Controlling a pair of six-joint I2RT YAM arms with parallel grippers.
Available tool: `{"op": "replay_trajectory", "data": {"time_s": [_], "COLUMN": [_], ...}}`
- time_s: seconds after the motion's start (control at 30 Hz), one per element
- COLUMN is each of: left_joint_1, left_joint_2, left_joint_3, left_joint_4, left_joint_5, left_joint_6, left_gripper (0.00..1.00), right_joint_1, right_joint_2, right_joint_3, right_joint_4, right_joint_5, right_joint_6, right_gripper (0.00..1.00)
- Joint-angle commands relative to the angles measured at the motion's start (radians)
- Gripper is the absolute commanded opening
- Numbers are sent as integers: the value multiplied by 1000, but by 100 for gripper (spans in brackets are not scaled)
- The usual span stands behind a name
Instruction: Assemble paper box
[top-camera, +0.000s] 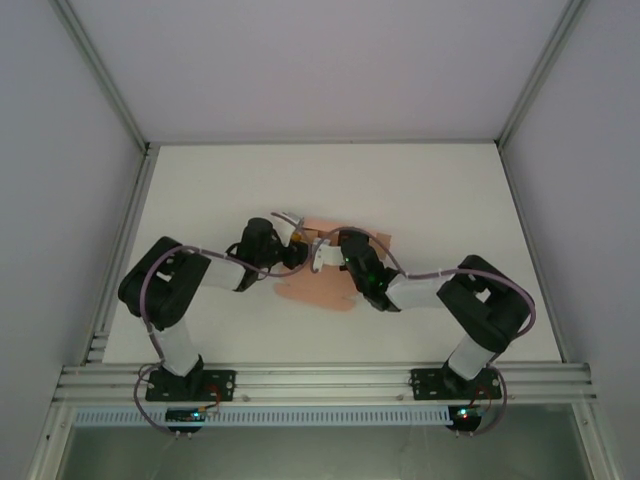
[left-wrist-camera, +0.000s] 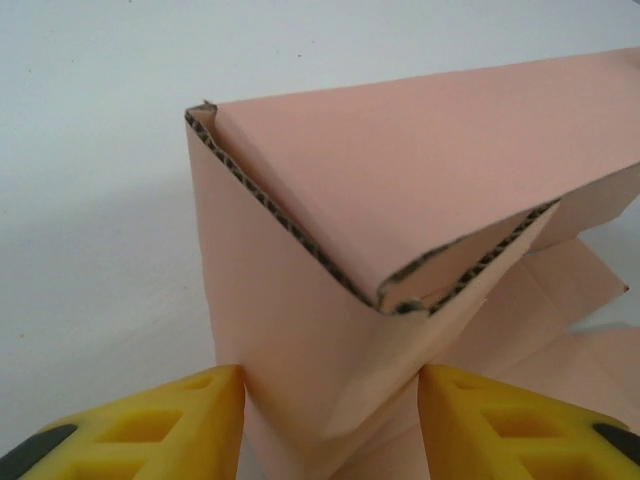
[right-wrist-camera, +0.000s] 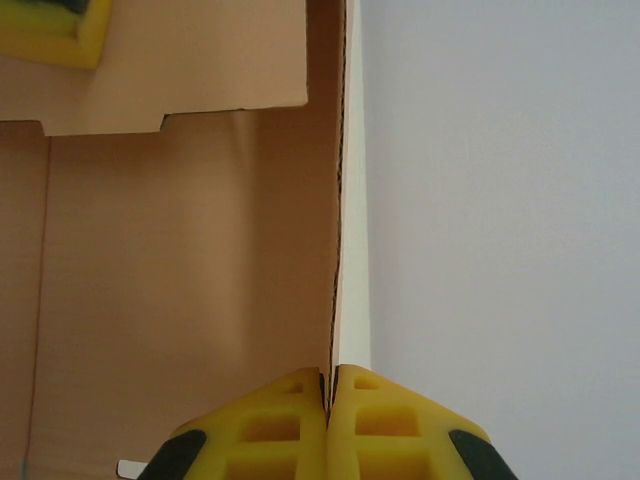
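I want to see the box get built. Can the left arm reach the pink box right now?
Probably yes. The left hand is part open around a folded part of the box, with nothing in the way. The right hand pinches another edge of it.

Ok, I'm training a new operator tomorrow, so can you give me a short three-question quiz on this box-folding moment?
1. True or false: the right gripper is shut on a thin card panel of the paper box.
2. In the left wrist view, the box's cut edges look: A) solid plastic, B) corrugated, C) metal foil.
3. Short answer: what colour are the left gripper's fingers, which flank a folded part of the box?

Key: 1 true; 2 B; 3 yellow.
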Motion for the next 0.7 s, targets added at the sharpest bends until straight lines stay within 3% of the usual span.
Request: {"op": "replay_trajectory", "data": {"time_s": [0.0,0.2,0.43,0.67], "left_joint_1": [-2,-2,-2,-13], "left_joint_2": [17,59,92,105], "left_joint_3": [54,98,146,178], "left_joint_4": [61,85,59,-46], "left_joint_5": [5,33,34,-111], "left_joint_6": [-2,-37,-51,-95], "left_gripper": [48,42,25,21], "right_joint_1": [9,3,-18,-25], "right_joint_2": [19,27,21,43], "right_joint_3": [-12,12,34,46], "right_joint_4": [-206,-263,-313,-296], "right_joint_5": [-128,-175,-206,-200], "right_joint_6": [57,88,111,114], "right_gripper": [0,0,0,0]}}
